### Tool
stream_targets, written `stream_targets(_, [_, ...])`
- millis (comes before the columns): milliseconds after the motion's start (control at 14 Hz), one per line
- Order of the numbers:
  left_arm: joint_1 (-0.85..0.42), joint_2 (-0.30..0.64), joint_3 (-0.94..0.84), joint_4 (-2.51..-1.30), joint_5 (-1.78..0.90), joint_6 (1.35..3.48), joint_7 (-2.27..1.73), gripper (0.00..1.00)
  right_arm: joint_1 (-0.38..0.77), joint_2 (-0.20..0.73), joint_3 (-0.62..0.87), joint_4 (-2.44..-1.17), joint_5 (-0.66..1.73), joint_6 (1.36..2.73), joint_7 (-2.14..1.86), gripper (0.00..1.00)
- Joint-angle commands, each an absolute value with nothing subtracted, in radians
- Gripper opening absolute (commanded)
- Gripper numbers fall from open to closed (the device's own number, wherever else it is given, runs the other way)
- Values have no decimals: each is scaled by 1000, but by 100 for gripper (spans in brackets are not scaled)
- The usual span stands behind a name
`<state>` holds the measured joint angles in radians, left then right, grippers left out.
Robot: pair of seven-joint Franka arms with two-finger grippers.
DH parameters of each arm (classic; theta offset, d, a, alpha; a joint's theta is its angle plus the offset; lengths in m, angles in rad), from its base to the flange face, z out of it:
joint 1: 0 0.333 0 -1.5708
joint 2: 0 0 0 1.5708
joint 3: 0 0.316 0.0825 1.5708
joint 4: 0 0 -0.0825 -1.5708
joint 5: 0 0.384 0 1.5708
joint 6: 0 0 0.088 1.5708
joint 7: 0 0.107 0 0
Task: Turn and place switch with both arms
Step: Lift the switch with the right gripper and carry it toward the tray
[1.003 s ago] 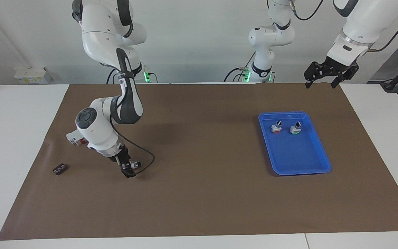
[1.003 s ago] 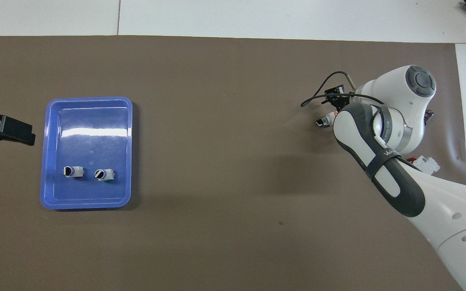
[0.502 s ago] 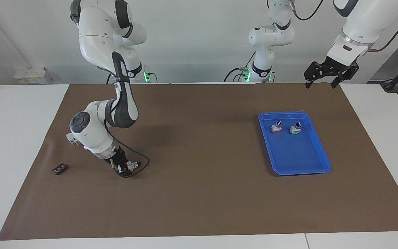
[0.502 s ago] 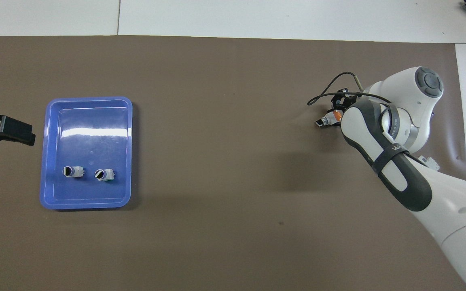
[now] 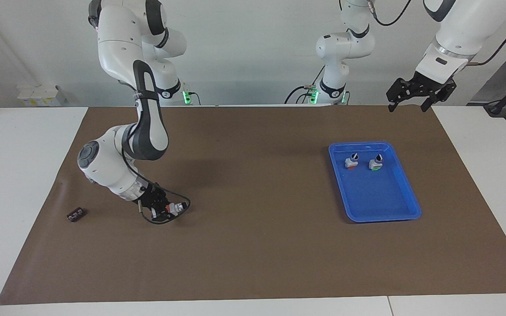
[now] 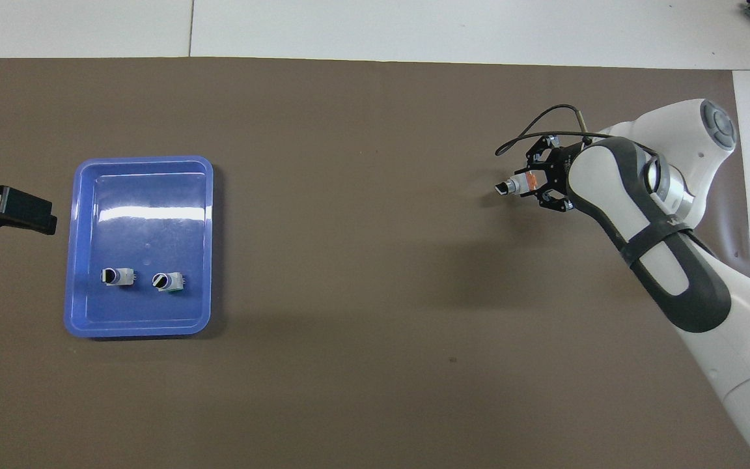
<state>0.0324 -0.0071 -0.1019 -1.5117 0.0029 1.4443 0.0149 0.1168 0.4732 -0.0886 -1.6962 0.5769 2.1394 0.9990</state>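
Brown matting (image 5: 253, 245) is covering the white table under both arms, filling most of each frame. At the lower left of the facing view, the right gripper (image 5: 168, 209) is hanging low over the mat, tilted a little off straight down, with its fingers clamped on the switch (image 5: 175, 207). In the overhead view the same gripper (image 6: 540, 184) is showing at the upper right, and the switch (image 6: 516, 185) is sticking out of it sideways, black knob leading and orange-red base tucked between the fingers. Whether the switch is touching the mat cannot be told. A black cable (image 5: 165, 219) is looping around the wrist.

At the upper right of the facing view, the left gripper (image 5: 406, 106) is waiting high over the mat's corner, its fingers standing apart; in the overhead view only its tip (image 6: 7, 208) is showing at the left edge.

A blue tray (image 5: 404, 208) is lying at the right of the facing view, holding two other small switches (image 5: 351, 161) side by side. A small dark part (image 5: 75, 215) is resting on the mat at the lower left.
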Motion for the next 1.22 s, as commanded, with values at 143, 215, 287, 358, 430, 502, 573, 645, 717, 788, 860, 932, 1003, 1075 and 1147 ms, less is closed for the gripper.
stream_targets(143, [32, -29, -100, -1534, 3, 1439, 6, 100, 92, 324, -80, -1683, 733, 1913, 1060, 0])
stream_targets(215, [32, -29, -98, -1534, 3, 1439, 6, 100, 97, 302, -78, -1681, 797, 1901, 1101, 0])
stream_targets(287, [32, -29, -98, -1534, 3, 1439, 6, 100, 100, 292, -69, -1681, 845, 1878, 1135, 0])
stream_targets(358, [32, -29, -100, -1534, 3, 1439, 6, 100, 101, 276, -34, -1681, 874, 1862, 1159, 0])
stream_targets(430, [32, -29, -98, -1534, 2, 1439, 6, 100, 101, 261, -9, -1681, 896, 1859, 1178, 0])
stream_targets(502, [32, -29, -98, -1534, 3, 1439, 6, 100, 106, 252, 18, -1680, 931, 1868, 1207, 0])
stream_targets(573, [32, -29, -98, -1534, 3, 1439, 6, 100, 106, 247, 47, -1672, 954, 1873, 1212, 0])
stream_targets(645, [19, -29, -98, -1534, 3, 1439, 8, 100, 106, 238, 70, -1672, 960, 1879, 1209, 0])
stream_targets(717, [29, -29, -97, -1534, 2, 1440, 8, 100, 106, 235, 98, -1663, 980, 1891, 1212, 0])
stream_targets(788, [28, -29, -97, -1535, 3, 1439, 8, 100, 107, 229, 122, -1658, 994, 1911, 1216, 0])
stream_targets(860, [28, -31, -97, -1536, 2, 1431, 5, 100, 107, 219, 149, -1658, 1006, 1946, 1223, 0])
stream_targets(932, [31, -38, -95, -1548, 2, 1422, -9, 100, 113, 218, 178, -1658, 1025, 1986, 1241, 0])
stream_targets(1003, [26, -44, -97, -1557, 2, 1419, -32, 100, 123, 218, 199, -1658, 1028, 2015, 1261, 0])
stream_targets(1075, [23, -44, -98, -1554, -2, 1422, -50, 100, 145, 218, 215, -1658, 1029, 2048, 1273, 0])
stream_targets(1147, [18, -44, -104, -1549, -11, 1417, -72, 100, 185, 218, 219, -1658, 1031, 2103, 1299, 0])
